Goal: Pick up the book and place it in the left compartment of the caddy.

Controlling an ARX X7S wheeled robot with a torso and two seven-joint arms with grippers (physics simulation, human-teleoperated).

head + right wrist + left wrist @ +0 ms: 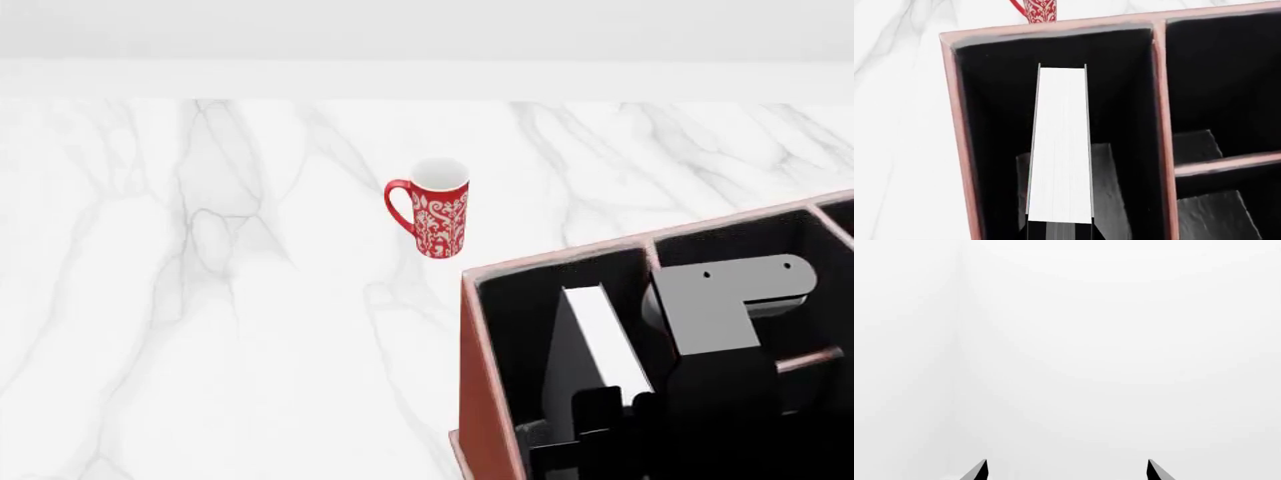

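The book (1061, 145) stands on edge inside the left compartment (994, 100) of the reddish-brown caddy (1054, 27), white page edges up. My right gripper (1059, 231) is shut on the book's near end, a black finger on each cover. The head view shows the book (603, 340) in the caddy (561, 262) at the lower right, with the right gripper (607, 420) and its grey arm link (727, 310) above the box. My left gripper (1067, 471) is open, holds nothing and faces a blank white surface.
A red patterned mug (434, 210) stands on the white marble table (200, 300), beyond the caddy's far left corner. Two smaller divided sections (1221, 75) lie to the right of the book's compartment.
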